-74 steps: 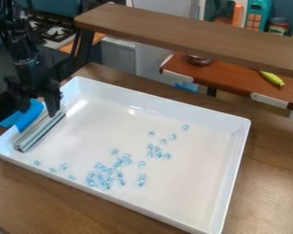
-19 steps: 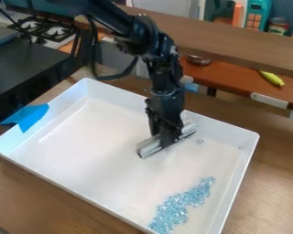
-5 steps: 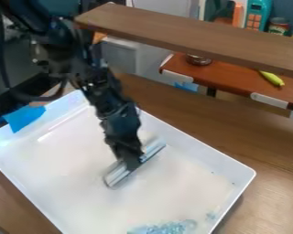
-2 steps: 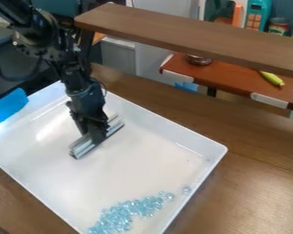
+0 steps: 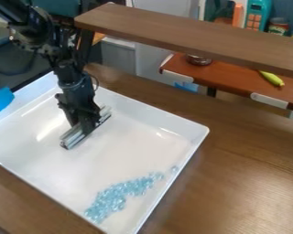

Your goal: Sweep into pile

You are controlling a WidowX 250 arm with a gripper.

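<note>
My gripper (image 5: pixel 86 130) hangs down inside the white tray (image 5: pixel 150 113), in its upper left part, shut on the middle of a silver bar-shaped sweeper (image 5: pixel 69 139). The bar lies at a slant on or just above the tray floor; I cannot tell which. Light blue clear beads (image 5: pixel 115 196) lie in an elongated band near the tray's lower right side, well apart from the bar. One small bead group (image 5: pixel 174 169) sits by the right wall, at the band's upper end.
Blue tape (image 5: pixel 0 101) is on the tray's left edge. The tray stands on a brown wooden table (image 5: pixel 246 169). A raised wooden shelf (image 5: pixel 192 36) crosses behind it. Farther back are a yellow banana (image 5: pixel 272 78) and a metal bowl (image 5: pixel 198 60) on a reddish surface.
Since the two latest earlier frames, gripper and bar have moved left and a little up in view. The tray has shifted left with its beads. Earlier still, the beads were scattered more widely.
</note>
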